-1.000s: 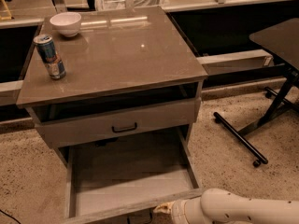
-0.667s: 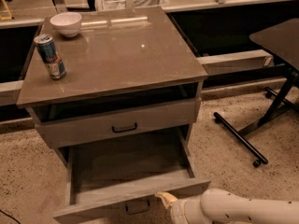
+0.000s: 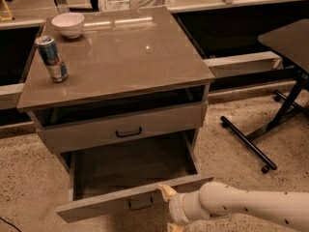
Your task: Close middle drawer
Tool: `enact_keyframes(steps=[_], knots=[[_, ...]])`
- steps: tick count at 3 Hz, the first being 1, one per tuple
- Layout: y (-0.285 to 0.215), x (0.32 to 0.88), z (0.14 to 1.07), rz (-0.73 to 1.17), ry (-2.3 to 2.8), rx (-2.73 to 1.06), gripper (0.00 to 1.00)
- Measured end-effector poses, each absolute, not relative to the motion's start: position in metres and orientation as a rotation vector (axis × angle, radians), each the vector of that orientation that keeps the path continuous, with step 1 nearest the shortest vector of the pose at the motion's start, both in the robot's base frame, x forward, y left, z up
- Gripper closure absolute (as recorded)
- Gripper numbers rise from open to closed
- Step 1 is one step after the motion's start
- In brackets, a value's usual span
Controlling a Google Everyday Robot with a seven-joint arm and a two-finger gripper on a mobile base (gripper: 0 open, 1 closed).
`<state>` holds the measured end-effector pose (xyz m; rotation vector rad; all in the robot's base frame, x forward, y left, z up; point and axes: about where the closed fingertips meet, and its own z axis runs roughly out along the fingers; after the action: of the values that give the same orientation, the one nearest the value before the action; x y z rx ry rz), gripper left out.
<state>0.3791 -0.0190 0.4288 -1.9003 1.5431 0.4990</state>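
Note:
The grey wood-grain cabinet [image 3: 120, 57] has its taller-fronted top drawer [image 3: 159, 122] almost shut. Below it the middle drawer [image 3: 96, 204] is pulled far out, its box empty and its low front panel skewed, left end nearer the camera. Its small black bar handle [image 3: 140, 203] shows on the panel. My gripper [image 3: 168, 202], on a white arm [image 3: 251, 209] coming in from the lower right, is at the panel's upper edge just right of the handle and touches it. The lowest drawer is hidden.
A blue and red can [image 3: 52, 58] and a white bowl [image 3: 68, 24] stand on the cabinet top at the left. A dark table [image 3: 289, 40] with a black wheeled base [image 3: 248, 144] stands to the right. The floor is speckled.
My gripper has moved up and towards the cabinet against the drawer front. The middle drawer's front panel has come fully into view and has gone in a little.

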Motion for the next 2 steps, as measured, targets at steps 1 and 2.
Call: enact_keyframes(steps=[1,2], knots=[[-0.0085,0.3871,0.4296,0.570,1.539,-1.920,0.27],[-0.0039,0.3918,0.4332,0.591,1.531,-1.917,0.50]])
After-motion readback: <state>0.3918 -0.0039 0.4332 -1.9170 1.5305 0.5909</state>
